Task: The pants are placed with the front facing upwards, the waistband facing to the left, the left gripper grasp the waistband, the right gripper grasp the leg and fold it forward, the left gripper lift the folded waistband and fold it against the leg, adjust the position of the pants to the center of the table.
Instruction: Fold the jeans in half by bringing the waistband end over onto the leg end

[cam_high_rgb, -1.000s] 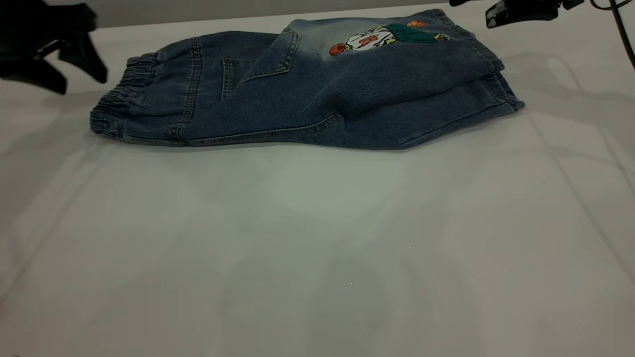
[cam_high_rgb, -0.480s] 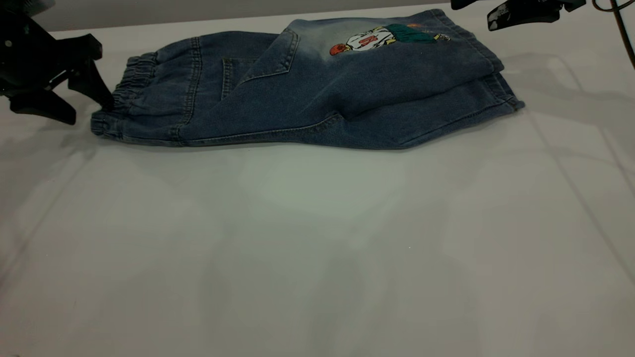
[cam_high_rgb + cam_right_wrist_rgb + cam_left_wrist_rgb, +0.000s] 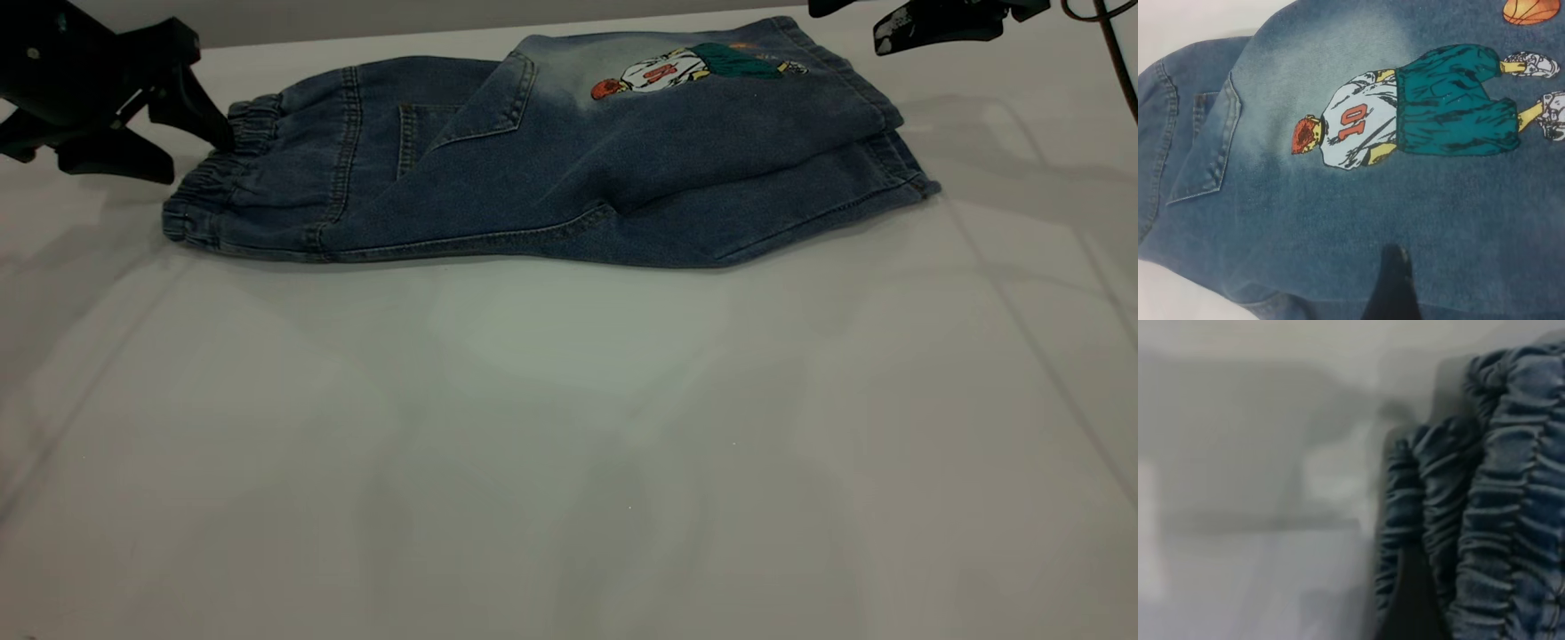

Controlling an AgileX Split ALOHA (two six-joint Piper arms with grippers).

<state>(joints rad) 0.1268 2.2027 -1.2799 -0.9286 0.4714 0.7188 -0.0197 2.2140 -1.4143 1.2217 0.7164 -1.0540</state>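
The pants [image 3: 551, 151], folded lengthwise, lie far back on the tabletop [image 3: 569, 444]. The left gripper [image 3: 191, 142], fingers spread, reaches the waistband [image 3: 222, 173]; it must next close there and lift.
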